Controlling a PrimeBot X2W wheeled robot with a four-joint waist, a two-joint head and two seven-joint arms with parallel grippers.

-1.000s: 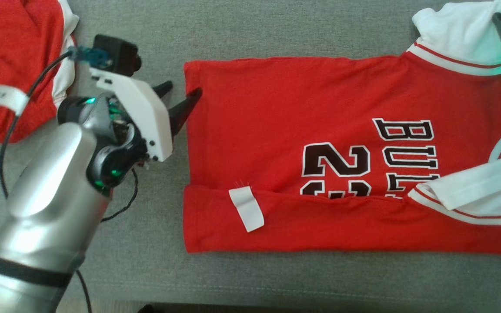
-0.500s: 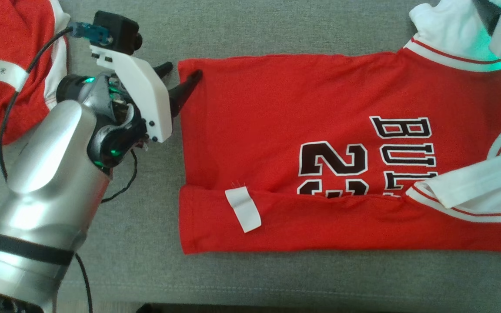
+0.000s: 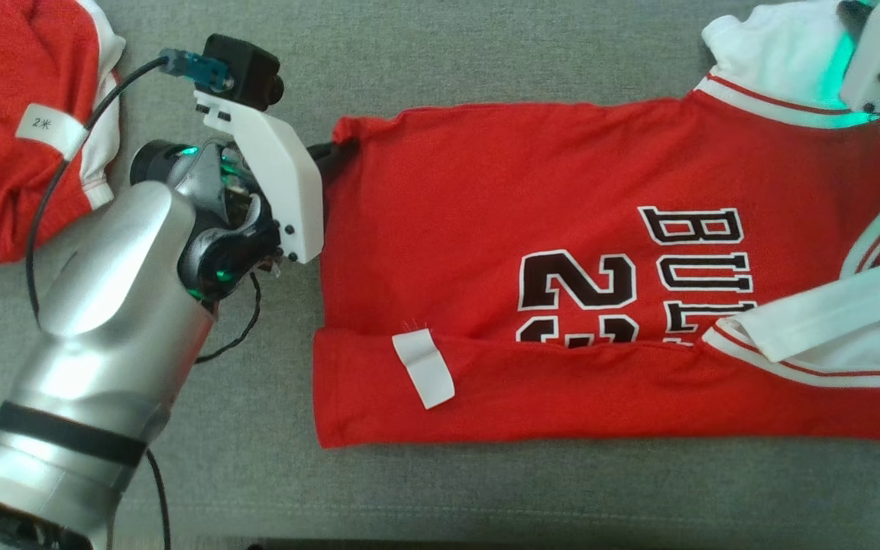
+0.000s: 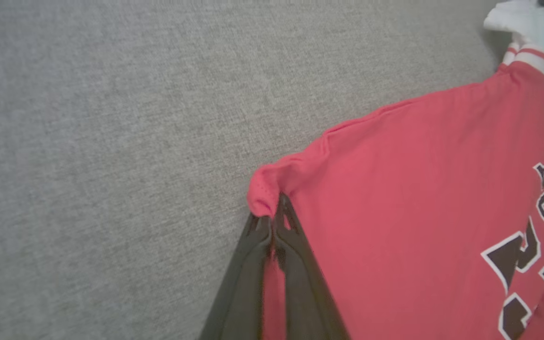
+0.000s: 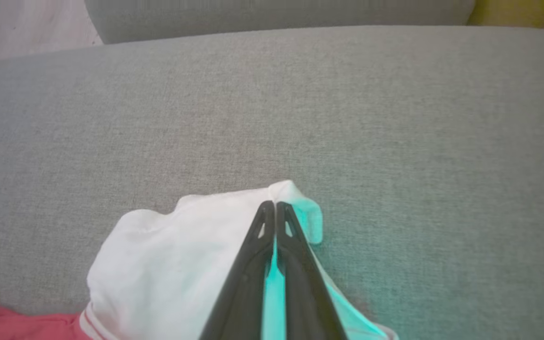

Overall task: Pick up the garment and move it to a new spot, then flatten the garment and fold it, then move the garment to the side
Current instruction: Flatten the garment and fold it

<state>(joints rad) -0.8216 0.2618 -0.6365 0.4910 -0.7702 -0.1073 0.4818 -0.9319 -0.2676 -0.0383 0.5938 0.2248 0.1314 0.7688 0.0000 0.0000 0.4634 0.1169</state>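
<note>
The garment point(image 3: 532, 214) is a red jersey with black lettering and white sleeves, lying flat on the grey cushion with its near long edge folded over. My left gripper point(image 3: 337, 149) is shut on the jersey's far hem corner point(image 4: 265, 191), which bunches up between the fingers point(image 4: 295, 264). At the top right, my right gripper point(image 5: 274, 208) is shut on the white sleeve point(image 5: 182, 245); its white housing point(image 3: 871, 53) shows in the head view above the sleeve point(image 3: 780, 57).
A second red and white garment point(image 3: 4, 114) lies bunched at the far left. A white tag point(image 3: 423, 368) sits on the jersey's folded edge. Grey cushion point(image 3: 425, 496) stretches around, with its front edge near the bottom.
Both grippers have shut on the jersey: the left one on the hem corner, the right one on the white sleeve. The hem corner is now pinched up.
</note>
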